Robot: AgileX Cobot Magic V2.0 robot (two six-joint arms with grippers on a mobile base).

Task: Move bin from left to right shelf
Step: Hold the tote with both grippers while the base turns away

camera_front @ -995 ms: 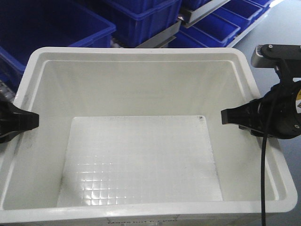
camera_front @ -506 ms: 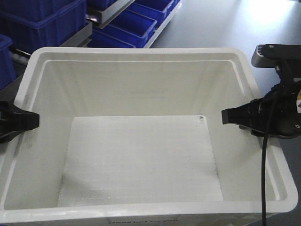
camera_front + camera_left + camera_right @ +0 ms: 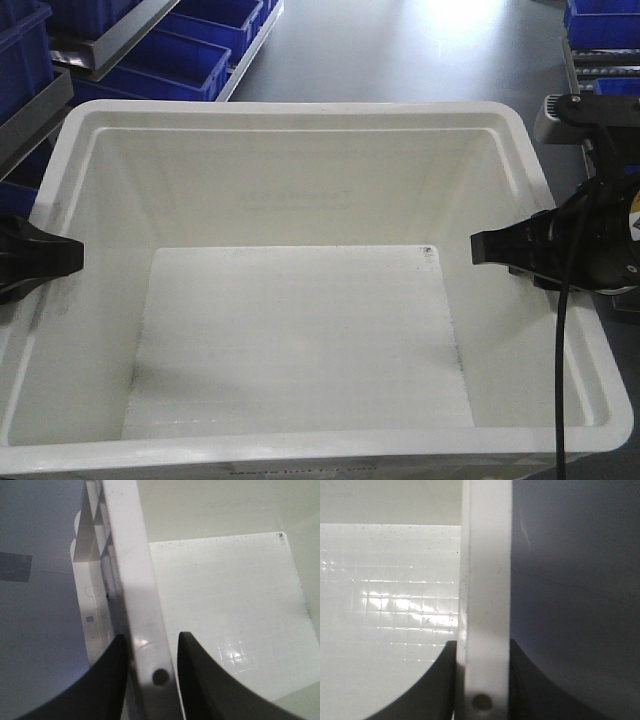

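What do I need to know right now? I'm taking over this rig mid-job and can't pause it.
Left end effector: shut on the left rim of the white bin.
Right end effector: shut on the right rim.
Bin: empty, held between both arms, with bare floor beyond it. Blue bins sit on a rack at far left, and another blue bin at far right.
Done: bin gripped on both sides and apparently off its shelf.
Left: carry it to the right shelf, set it down, release both sides.
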